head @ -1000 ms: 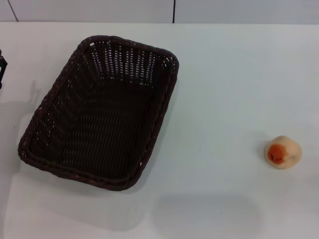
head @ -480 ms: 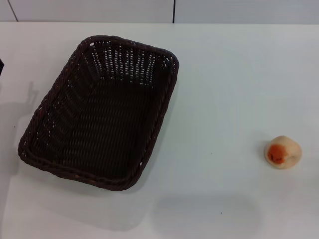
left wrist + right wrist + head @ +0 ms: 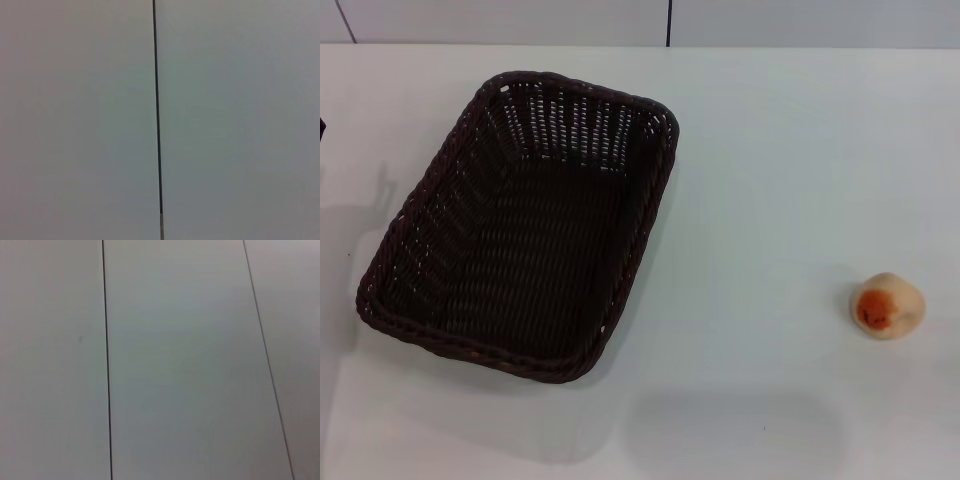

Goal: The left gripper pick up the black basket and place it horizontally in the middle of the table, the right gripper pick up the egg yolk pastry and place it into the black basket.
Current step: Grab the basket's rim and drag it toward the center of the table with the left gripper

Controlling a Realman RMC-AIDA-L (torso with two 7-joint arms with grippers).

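Observation:
The black basket (image 3: 520, 225) lies empty on the white table (image 3: 770, 180), left of centre, with its long side running at a slant from far right to near left. The egg yolk pastry (image 3: 887, 305) sits alone on the table at the right, well away from the basket, with its orange-red spot facing up. Only a thin dark sliver of the left gripper (image 3: 321, 127) shows at the left edge, apart from the basket. The right gripper is out of view. Both wrist views show only pale panels with dark seams.
A pale wall with a dark vertical seam (image 3: 669, 22) runs behind the table's far edge. A soft shadow (image 3: 730, 435) falls on the table near the front edge.
The left gripper has drawn back to the left and is almost out of the head view. The basket and the pastry have not moved.

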